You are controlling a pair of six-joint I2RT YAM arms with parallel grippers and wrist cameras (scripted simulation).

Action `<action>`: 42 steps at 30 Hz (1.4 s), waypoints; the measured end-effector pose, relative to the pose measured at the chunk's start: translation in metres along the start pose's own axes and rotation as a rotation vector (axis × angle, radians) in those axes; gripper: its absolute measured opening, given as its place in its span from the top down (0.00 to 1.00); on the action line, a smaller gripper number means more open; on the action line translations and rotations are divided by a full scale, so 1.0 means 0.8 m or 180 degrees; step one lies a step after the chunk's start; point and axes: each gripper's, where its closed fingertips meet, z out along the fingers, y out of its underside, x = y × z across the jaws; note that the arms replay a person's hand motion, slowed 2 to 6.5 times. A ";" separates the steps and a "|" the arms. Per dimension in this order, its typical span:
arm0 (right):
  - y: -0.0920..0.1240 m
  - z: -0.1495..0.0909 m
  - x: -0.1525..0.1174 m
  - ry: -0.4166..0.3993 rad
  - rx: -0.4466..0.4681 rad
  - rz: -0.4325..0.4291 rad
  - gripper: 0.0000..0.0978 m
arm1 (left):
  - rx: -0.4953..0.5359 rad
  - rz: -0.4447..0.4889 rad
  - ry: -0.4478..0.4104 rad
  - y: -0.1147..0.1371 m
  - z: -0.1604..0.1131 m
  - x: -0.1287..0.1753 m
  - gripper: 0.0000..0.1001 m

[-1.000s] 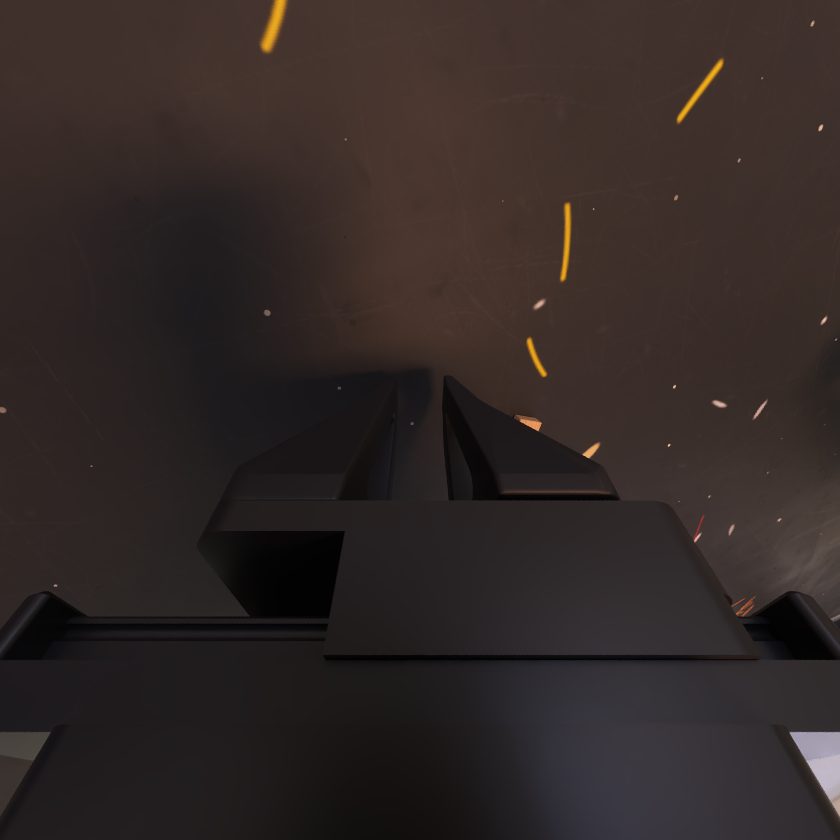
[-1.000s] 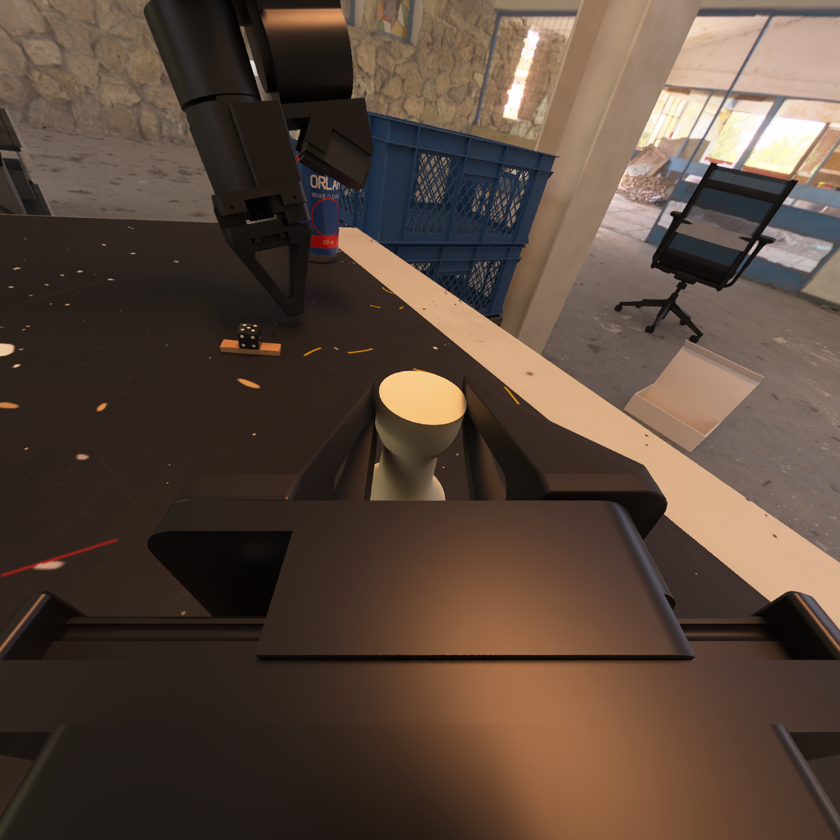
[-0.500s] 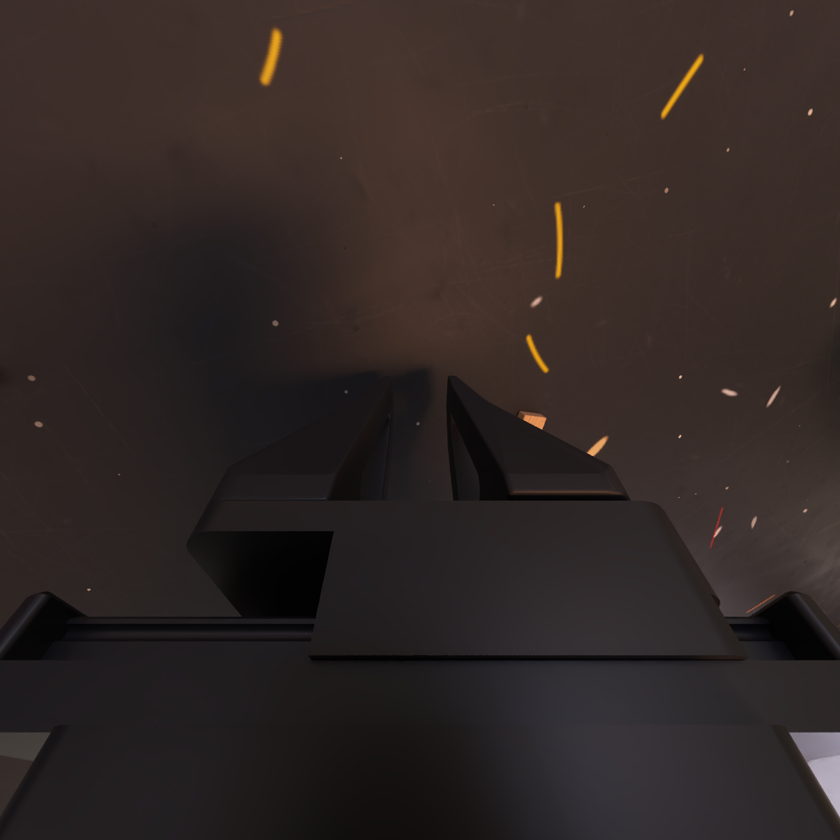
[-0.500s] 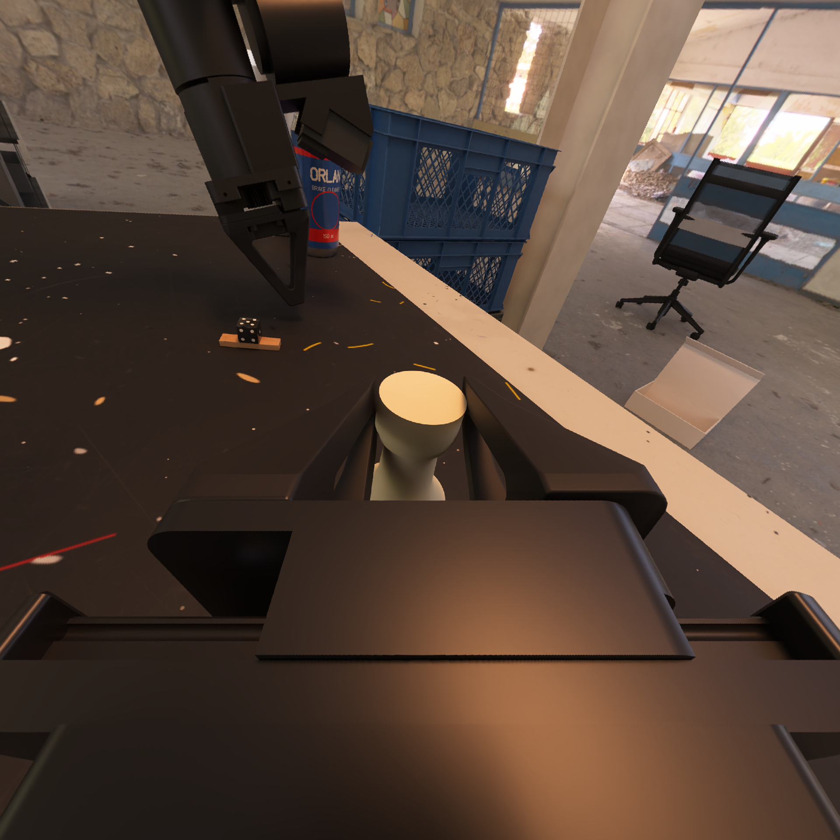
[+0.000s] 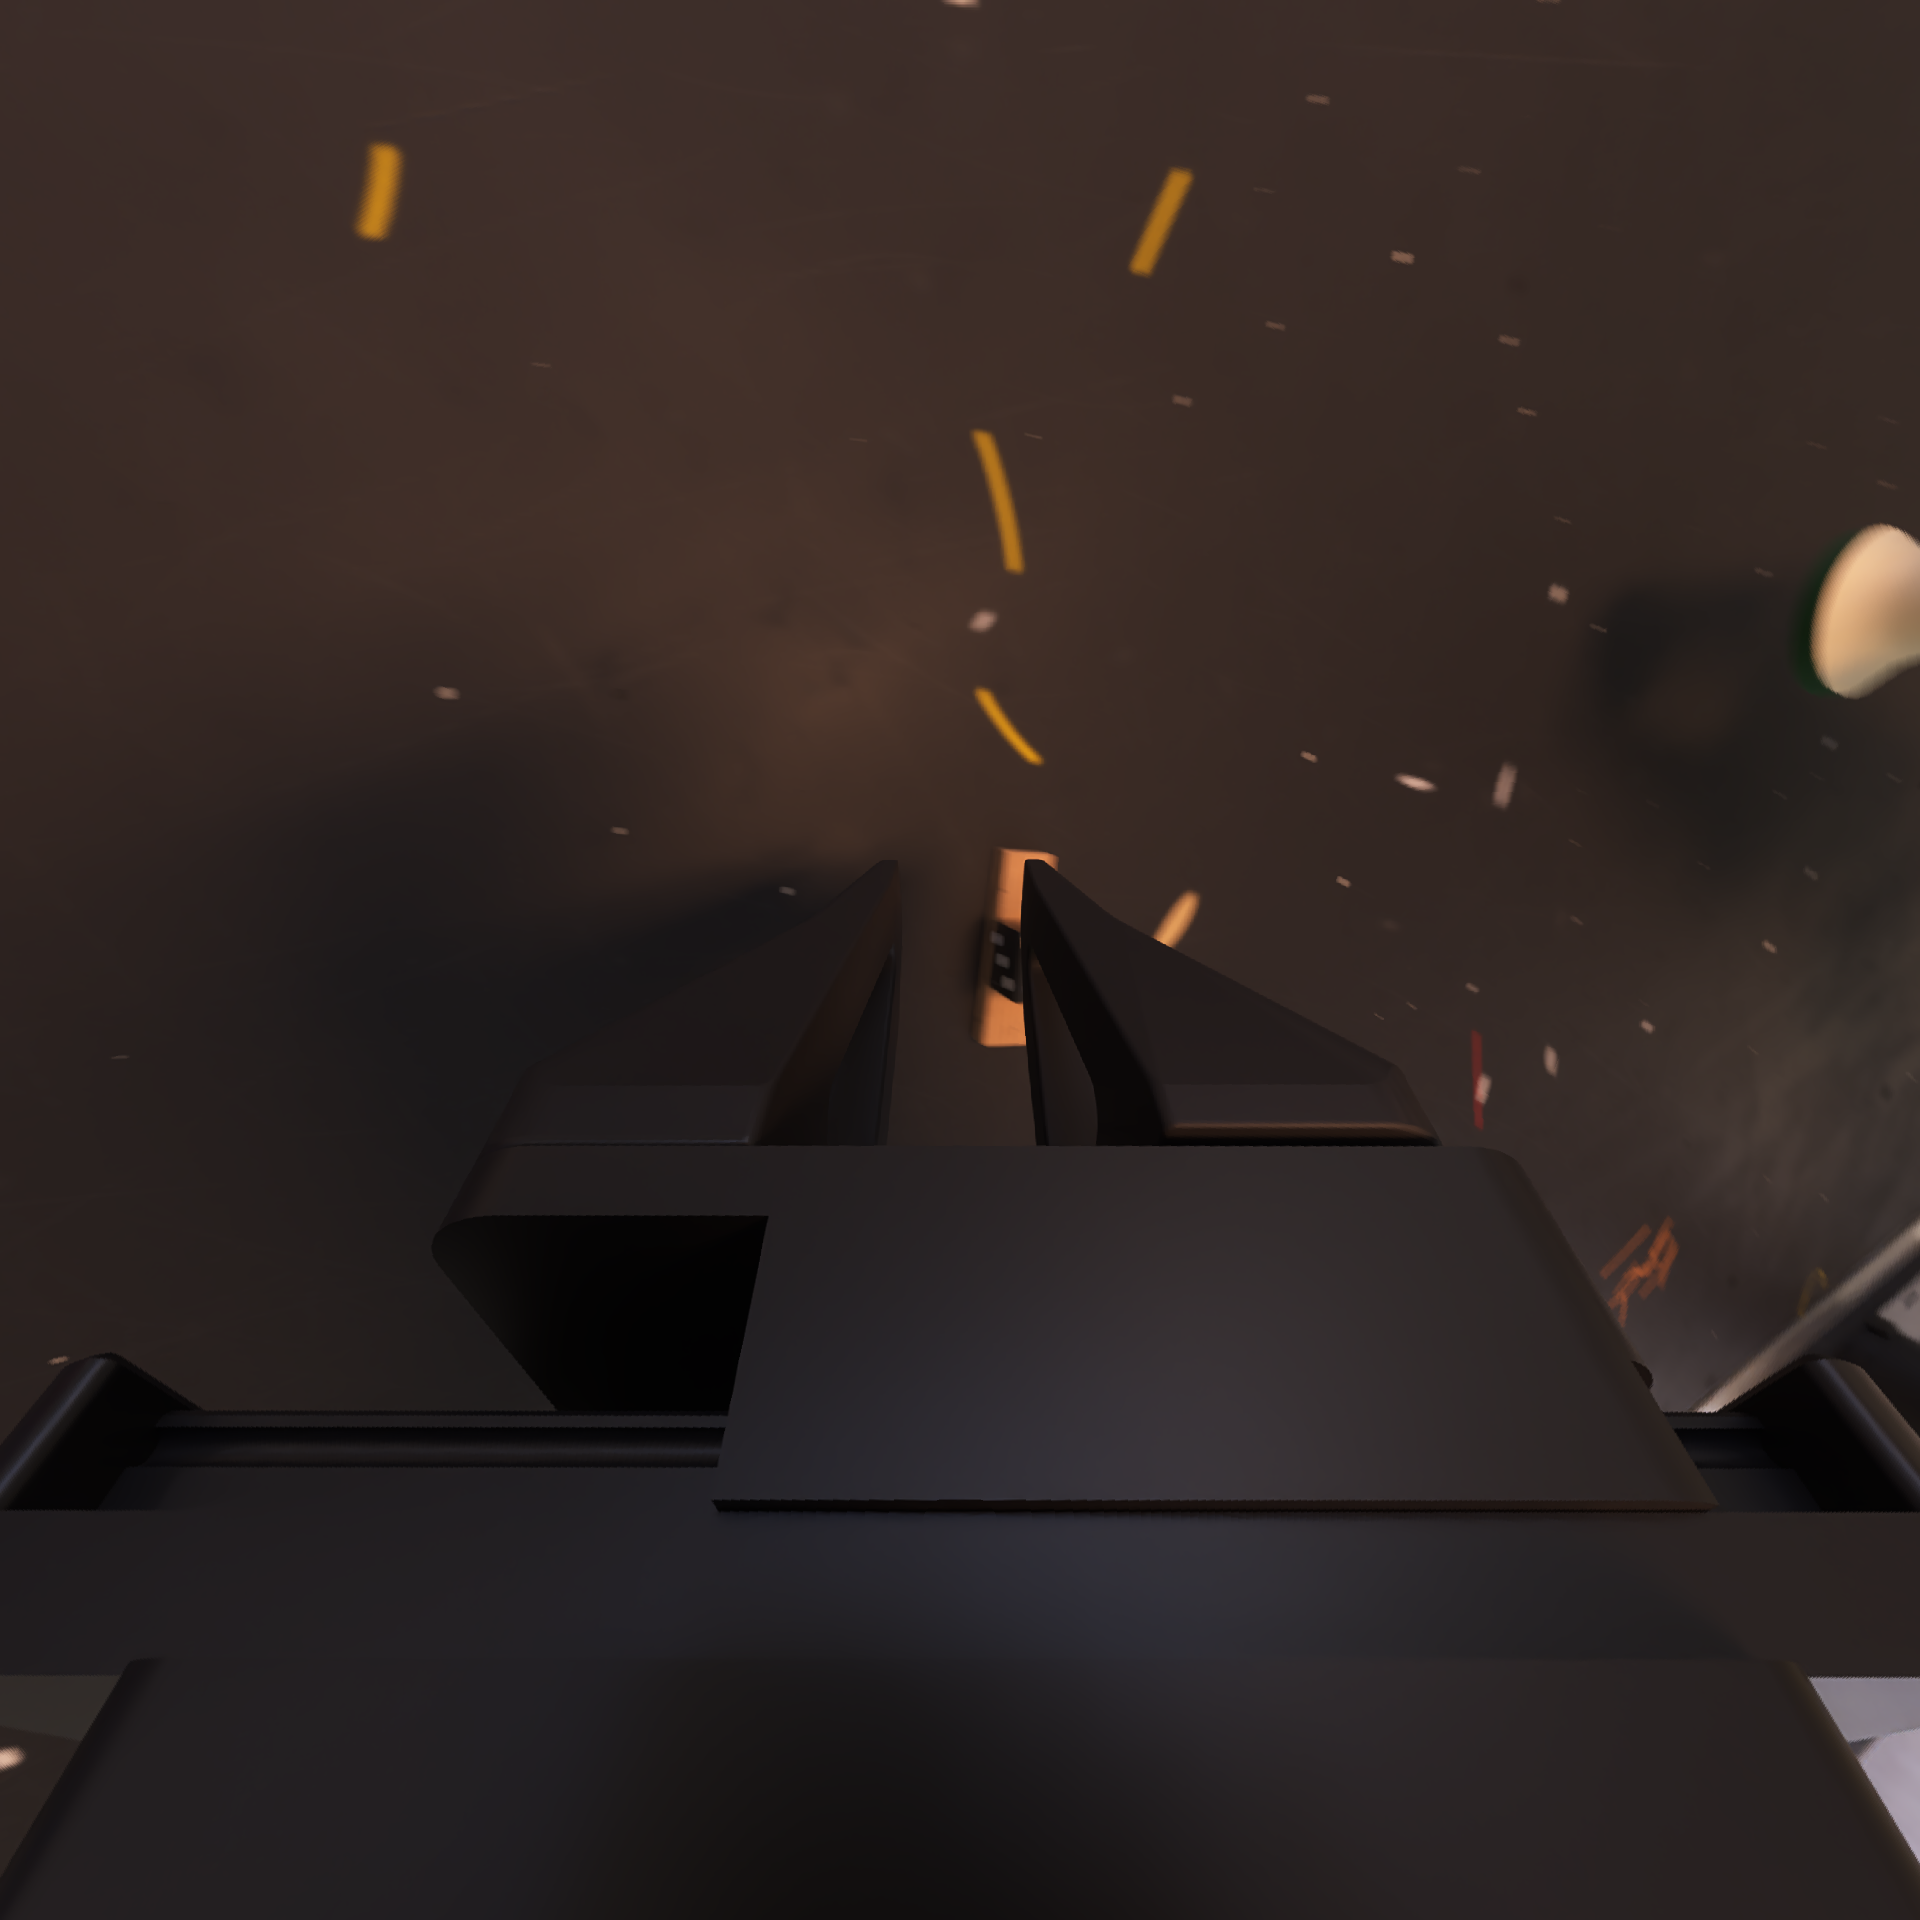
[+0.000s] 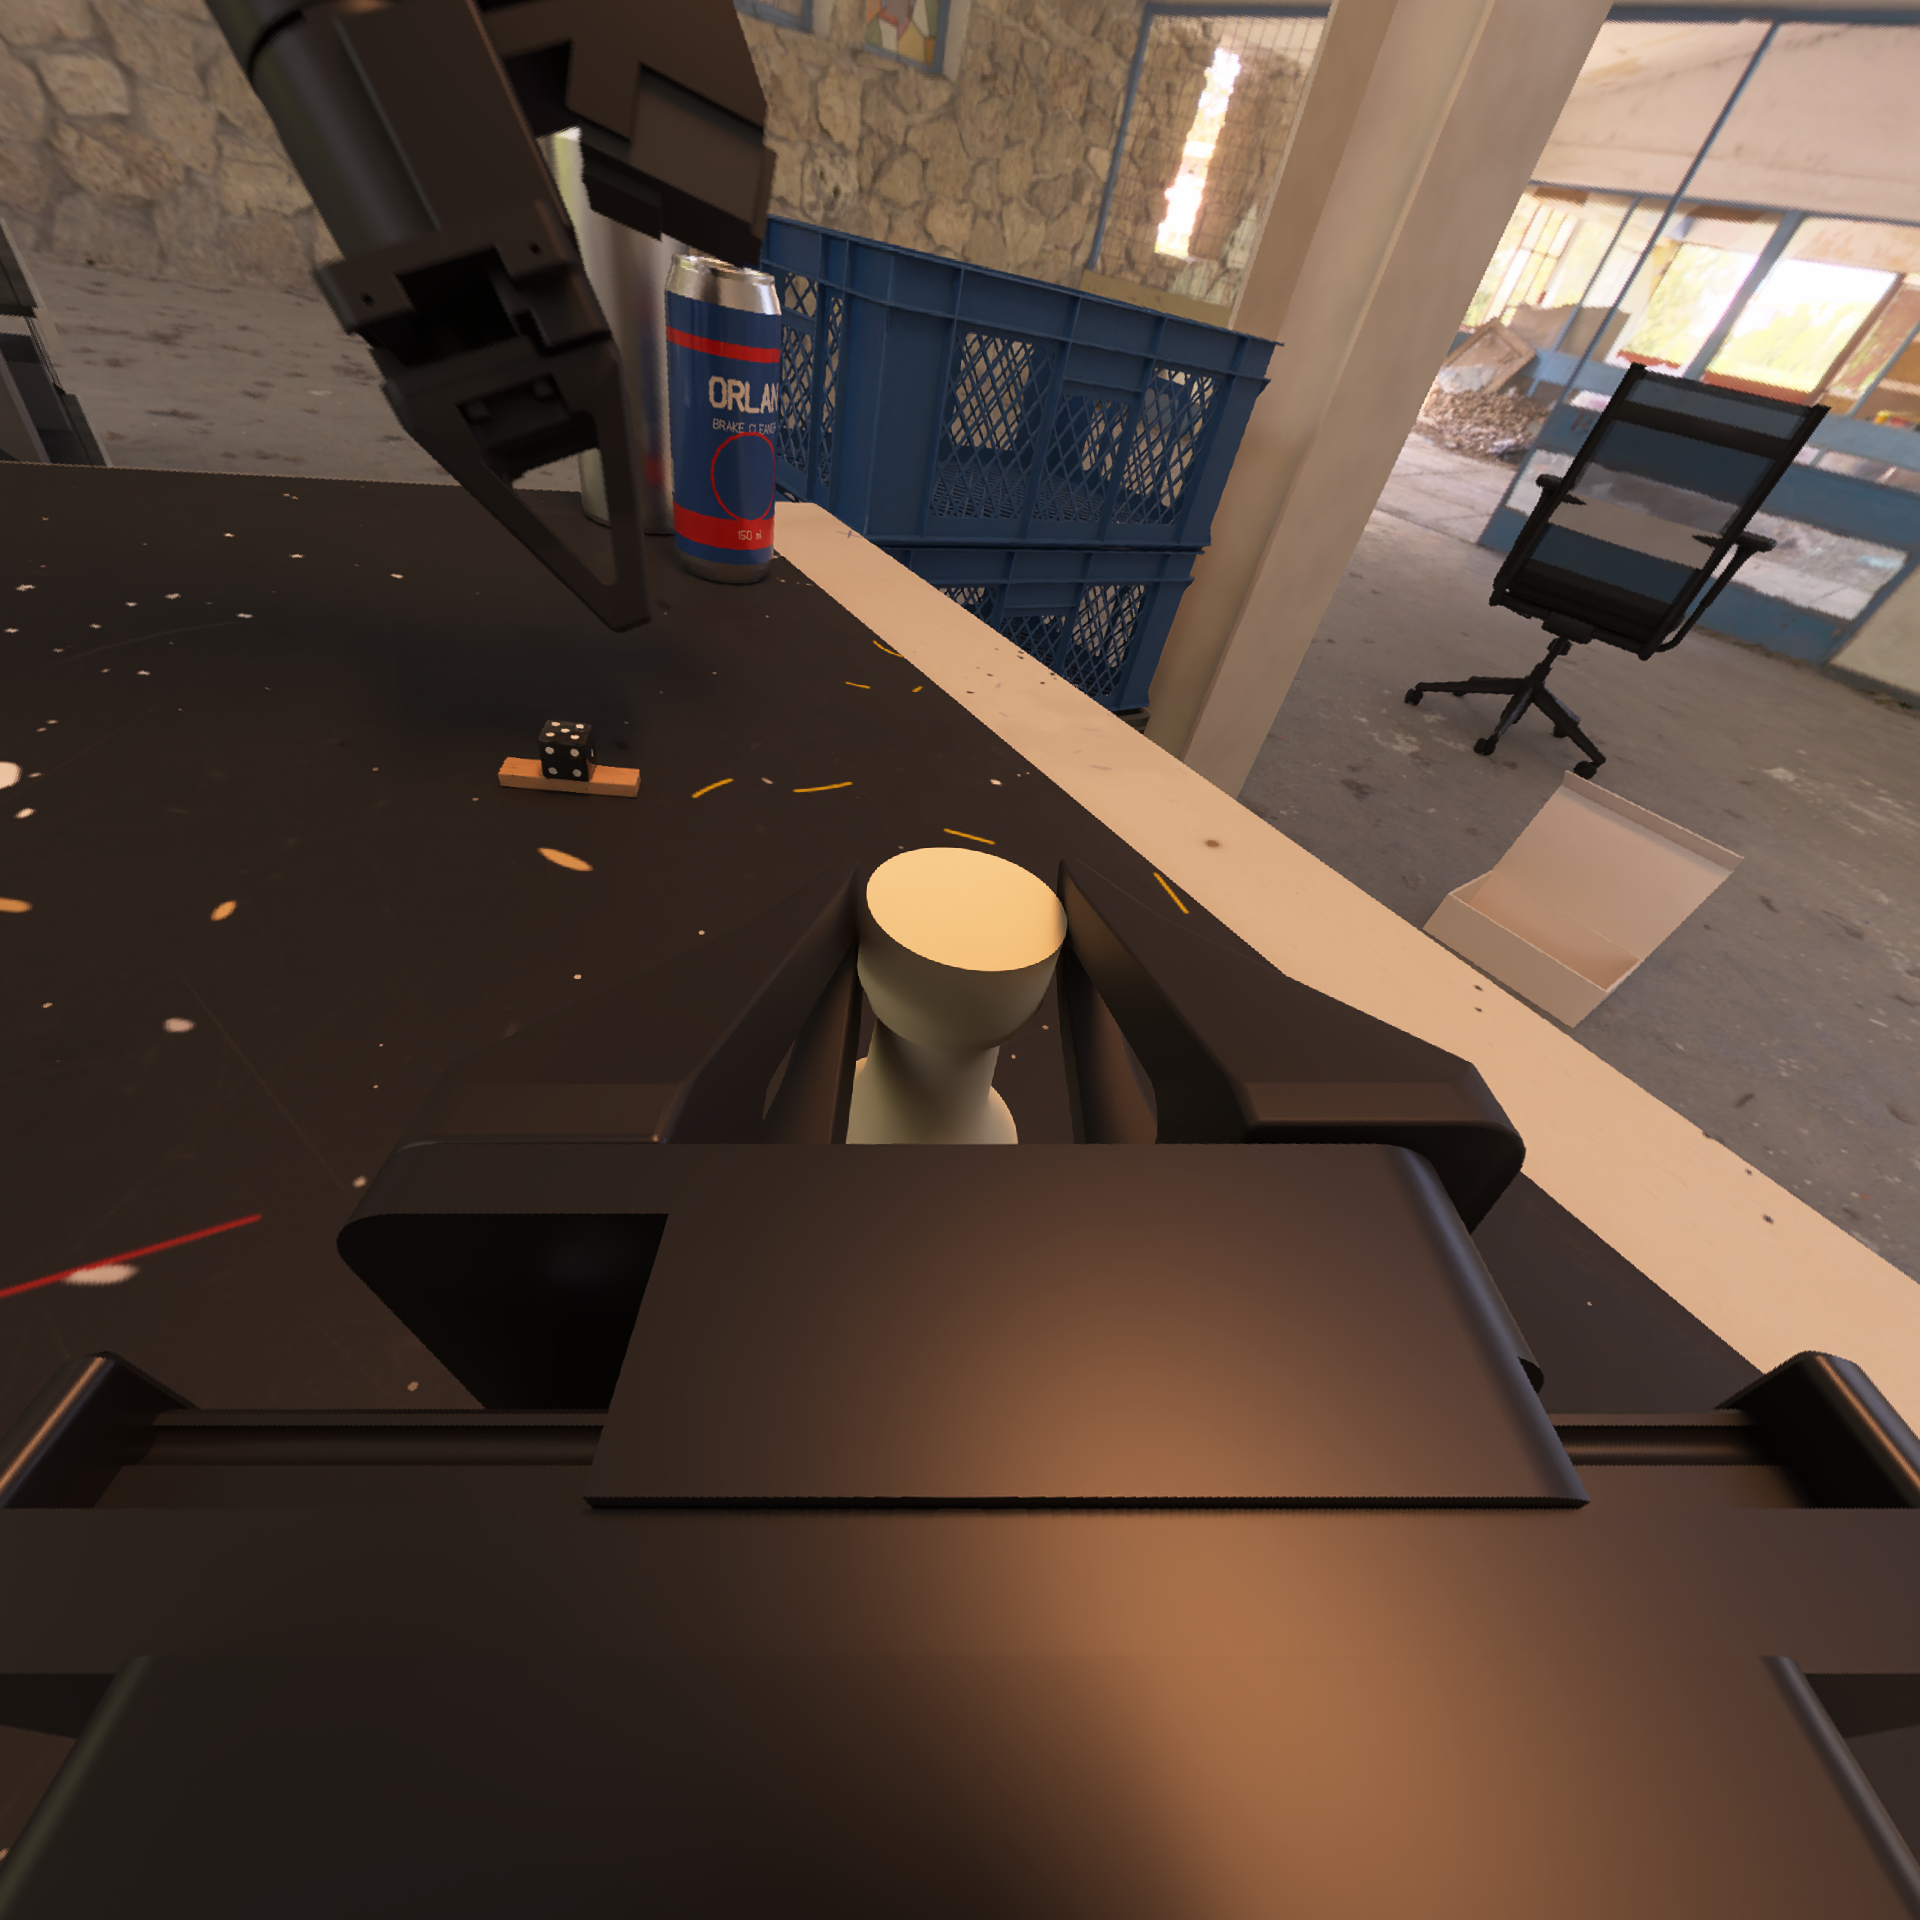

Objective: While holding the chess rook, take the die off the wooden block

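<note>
A small black die (image 6: 566, 750) with white pips sits on a thin wooden block (image 6: 569, 777) on the dark table. My right gripper (image 6: 961, 883) is shut on the cream chess rook (image 6: 961, 935) and holds it nearer the camera, right of the block. My left gripper (image 6: 623, 618) hangs tilted above and just behind the die. In the left wrist view my left gripper (image 5: 961, 878) is empty with a narrow gap, and the die (image 5: 1003, 954) and block (image 5: 1000, 1023) show through it below. The rook (image 5: 1865, 623) shows at the right edge.
A blue can (image 6: 724, 416) stands at the table's far corner, behind the left gripper. The table's pale edge (image 6: 1143, 831) runs along the right. Blue crates (image 6: 1018, 416), a pillar, an office chair (image 6: 1642, 540) and an open box (image 6: 1579, 914) are off the table.
My left gripper has shifted and tilted so that the die and block now show between its fingers, and the rook has come into its view. My right gripper has held still with the rook.
</note>
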 end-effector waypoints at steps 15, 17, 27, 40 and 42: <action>0.001 0.000 0.000 0.0018 -0.0011 0.0002 0.68 | -0.0352 0.1132 0.0575 0.135 0.013 0.178 0.80; 0.001 0.000 0.000 0.0020 -0.0014 -0.0004 0.68 | -0.0338 0.1165 0.0573 0.147 0.018 0.186 0.80; 0.001 -0.001 0.000 0.0058 -0.0040 -0.0064 0.68 | -0.0288 0.1093 0.0335 0.163 0.032 0.178 0.76; 0.002 -0.002 0.002 0.0103 -0.0052 -0.0060 0.68 | 0.0418 0.1125 0.0256 0.132 0.015 0.166 0.43; 0.003 -0.002 0.002 0.0101 -0.0058 -0.0055 0.68 | 0.0667 0.1093 0.0139 0.115 0.004 0.154 0.46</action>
